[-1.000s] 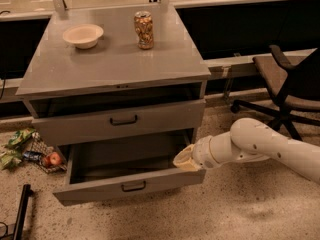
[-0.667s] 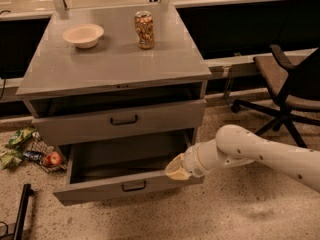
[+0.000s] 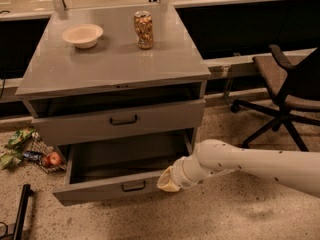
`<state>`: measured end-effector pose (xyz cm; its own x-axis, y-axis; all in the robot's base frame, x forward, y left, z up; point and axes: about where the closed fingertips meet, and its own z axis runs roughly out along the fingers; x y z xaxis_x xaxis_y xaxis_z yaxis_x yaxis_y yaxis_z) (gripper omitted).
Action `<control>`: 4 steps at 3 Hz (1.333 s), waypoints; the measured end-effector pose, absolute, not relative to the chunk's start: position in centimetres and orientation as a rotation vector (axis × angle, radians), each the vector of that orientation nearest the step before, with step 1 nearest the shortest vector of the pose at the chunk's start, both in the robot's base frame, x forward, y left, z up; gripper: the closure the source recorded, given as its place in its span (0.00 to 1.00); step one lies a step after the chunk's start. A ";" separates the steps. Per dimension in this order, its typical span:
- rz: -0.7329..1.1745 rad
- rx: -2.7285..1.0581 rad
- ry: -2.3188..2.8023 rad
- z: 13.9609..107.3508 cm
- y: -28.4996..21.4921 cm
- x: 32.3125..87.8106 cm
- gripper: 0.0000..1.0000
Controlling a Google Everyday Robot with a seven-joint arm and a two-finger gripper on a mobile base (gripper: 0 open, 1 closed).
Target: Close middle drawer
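The middle drawer [image 3: 95,188] is a wide grey metal drawer pulled far out of the grey cabinet [image 3: 115,64], low in the view. Its small black bar handle [image 3: 133,186] sits at the centre of the front panel, and its box looks empty. My gripper [image 3: 169,180], cream-coloured at the end of a white arm [image 3: 250,164] that reaches in from the right, is at the right end of that front panel, just right of the handle. The drawer above [image 3: 120,120], with its own black handle, stands slightly out.
On the cabinet top stand a white bowl [image 3: 82,35] and a patterned can [image 3: 144,30]. A black office chair [image 3: 285,91] is at the right. Snack bags and an apple [image 3: 54,158] lie on the floor at the left. A black bar [image 3: 20,214] lies at the lower left.
My gripper and arm have moved left and slightly down, from beside the drawer's right side to the right end of its front panel. The drawer has not visibly moved.
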<state>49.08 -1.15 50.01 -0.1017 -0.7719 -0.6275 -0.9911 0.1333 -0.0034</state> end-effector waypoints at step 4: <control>0.395 -1.803 1.832 42.6 0.2 48.9 1.00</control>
